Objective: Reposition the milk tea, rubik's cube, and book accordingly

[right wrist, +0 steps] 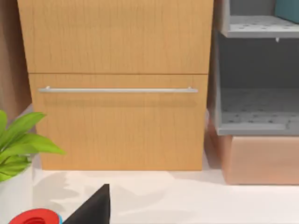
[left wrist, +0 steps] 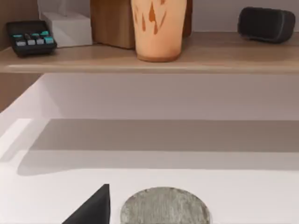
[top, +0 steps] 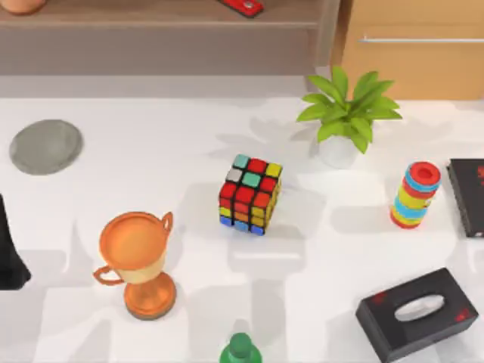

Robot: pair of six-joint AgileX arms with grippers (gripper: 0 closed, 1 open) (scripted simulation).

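The left gripper point(left wrist: 93, 207) hangs low over the table's left edge, just beside a grey pad point(left wrist: 163, 205) and facing the shelf point(left wrist: 149, 58). Whether it is wide or narrow cannot be told. The right gripper point(right wrist: 93, 207) sits at the right side, facing a wooden drawer point(right wrist: 117, 88); its state cannot be told either. The milk tea point(left wrist: 158, 28) stands upright on the shelf straight ahead of the left gripper, so that item looks placed. The cube point(top: 250, 194) rests alone at mid-table and is probably next. To do that well, the arm should come down from above and square to the cube's faces. It should pass clear of the trophy point(top: 140, 261) on the near left and the plant point(top: 344, 113) behind on the right. A teal corner point(right wrist: 287, 9) on the grey rack may be the book, though too little shows to be sure. By count there is one milk tea, one cube, one trophy, one plant, one ring stack point(top: 414, 195), one tissue box point(top: 417, 311), one black slab point(top: 469, 197) and one pad.
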